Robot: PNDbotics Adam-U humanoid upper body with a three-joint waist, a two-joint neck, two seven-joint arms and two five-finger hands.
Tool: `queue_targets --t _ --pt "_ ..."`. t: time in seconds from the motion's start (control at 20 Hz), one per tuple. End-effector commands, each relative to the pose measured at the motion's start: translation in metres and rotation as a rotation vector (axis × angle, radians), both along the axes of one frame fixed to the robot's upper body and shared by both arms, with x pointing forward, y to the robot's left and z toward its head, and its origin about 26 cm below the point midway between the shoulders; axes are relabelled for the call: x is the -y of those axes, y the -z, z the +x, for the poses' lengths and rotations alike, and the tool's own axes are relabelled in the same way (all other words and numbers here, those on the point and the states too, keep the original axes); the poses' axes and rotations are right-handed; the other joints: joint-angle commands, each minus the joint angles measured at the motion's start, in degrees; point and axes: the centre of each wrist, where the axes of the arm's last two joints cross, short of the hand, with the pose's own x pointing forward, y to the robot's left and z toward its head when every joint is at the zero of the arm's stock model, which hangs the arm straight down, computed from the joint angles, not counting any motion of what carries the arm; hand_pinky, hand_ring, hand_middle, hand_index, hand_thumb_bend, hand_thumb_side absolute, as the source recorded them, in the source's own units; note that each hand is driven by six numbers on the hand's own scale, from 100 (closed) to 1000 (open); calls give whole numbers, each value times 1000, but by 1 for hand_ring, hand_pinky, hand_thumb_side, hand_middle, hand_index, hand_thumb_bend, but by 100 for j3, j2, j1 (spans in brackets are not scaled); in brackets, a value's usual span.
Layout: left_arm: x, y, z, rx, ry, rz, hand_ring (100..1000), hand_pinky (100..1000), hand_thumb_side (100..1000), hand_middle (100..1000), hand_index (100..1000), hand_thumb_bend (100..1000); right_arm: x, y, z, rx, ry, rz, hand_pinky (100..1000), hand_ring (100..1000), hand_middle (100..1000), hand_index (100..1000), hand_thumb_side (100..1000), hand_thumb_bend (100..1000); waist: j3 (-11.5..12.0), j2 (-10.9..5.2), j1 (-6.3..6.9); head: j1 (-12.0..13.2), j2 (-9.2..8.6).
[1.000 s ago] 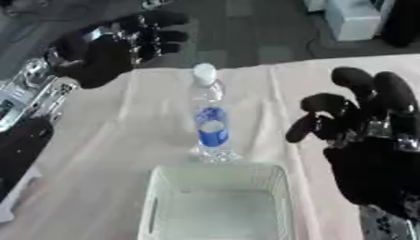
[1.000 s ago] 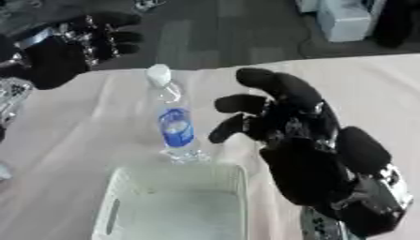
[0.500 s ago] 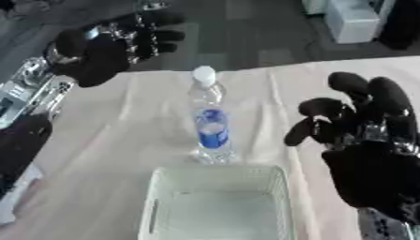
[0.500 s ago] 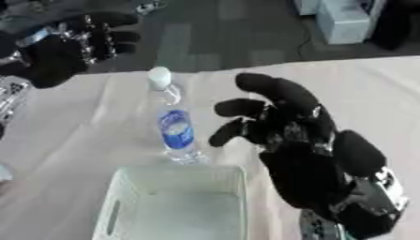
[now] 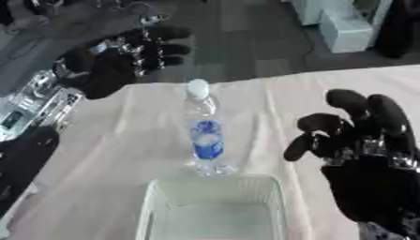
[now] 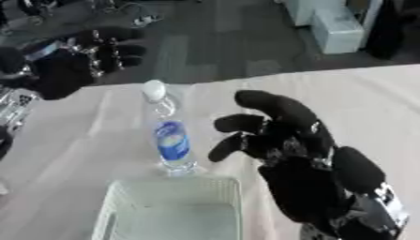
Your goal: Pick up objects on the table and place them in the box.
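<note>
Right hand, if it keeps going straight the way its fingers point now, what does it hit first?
Probably the bottle. The right hand is open beside it, fingers aimed left at its labelled middle, nothing between them. Depth is unclear, so it could pass just behind.

The right hand [image 6: 303, 154] has edged nearer the bottle [image 5: 203, 131].

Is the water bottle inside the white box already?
No, the water bottle stands upright on the table, just behind the white box, with neither robot hand touching it.

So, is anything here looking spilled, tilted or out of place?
Nothing stands out. The water bottle stands upright on the table, cap on, behind the white basket. Both hands, left and right, hold nothing.
</note>
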Motion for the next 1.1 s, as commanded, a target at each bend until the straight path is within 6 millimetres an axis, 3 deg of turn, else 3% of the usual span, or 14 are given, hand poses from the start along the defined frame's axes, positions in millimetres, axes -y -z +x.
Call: queue_targets --t 0.05,1.1 --pt "0 -13 -3 38 7 8 997 1000 772 1000 977 753 -1 -10 -4 104 -20 -1 696 842 904 938 1000 100 -18 -68 7 -26 -99" --pt "10 -2 -1 25 73 27 996 1000 772 1000 971 775 -3 -24 -6 114 -105 -35 694 844 904 932 1000 100 -385 199 149 34 -183"
